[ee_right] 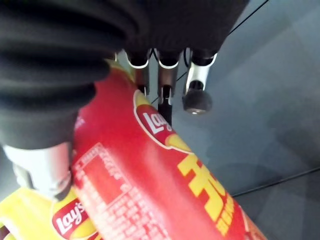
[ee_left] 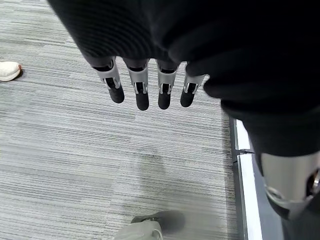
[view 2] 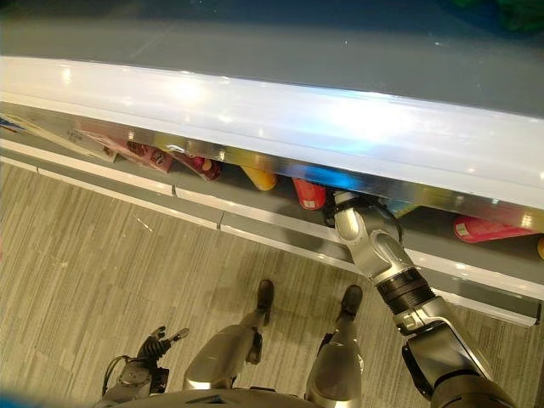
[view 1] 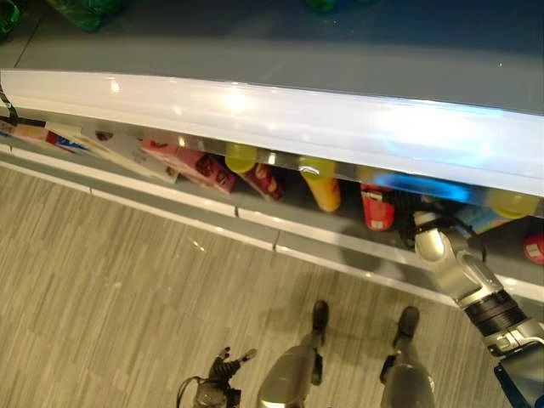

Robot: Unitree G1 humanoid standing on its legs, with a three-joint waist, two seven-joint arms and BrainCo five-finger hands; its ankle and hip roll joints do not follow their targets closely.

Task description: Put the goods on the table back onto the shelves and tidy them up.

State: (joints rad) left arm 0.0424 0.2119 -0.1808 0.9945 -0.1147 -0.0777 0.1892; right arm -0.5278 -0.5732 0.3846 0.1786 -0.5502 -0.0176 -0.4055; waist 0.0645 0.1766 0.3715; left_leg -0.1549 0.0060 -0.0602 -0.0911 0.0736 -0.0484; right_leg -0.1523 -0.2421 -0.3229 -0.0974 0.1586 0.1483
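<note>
Left eye view: right hand (view 1: 425, 228) at four o'clock reaches under the shelf (view 1: 280, 127).
Left wrist view: left hand (ee_left: 145, 85) hangs, fingers straight.
Right wrist view: fingers (ee_right: 196, 97) wrap a red chip can (ee_right: 165, 185); placing step, release comes next.

Head stereo downward; wrist views close.

glossy red can (ee_right: 165, 175), matt grey shelf (ee_right: 270, 100)

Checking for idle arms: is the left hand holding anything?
No. The left hand hangs over the floor with straight fingers and nothing between them.
</note>
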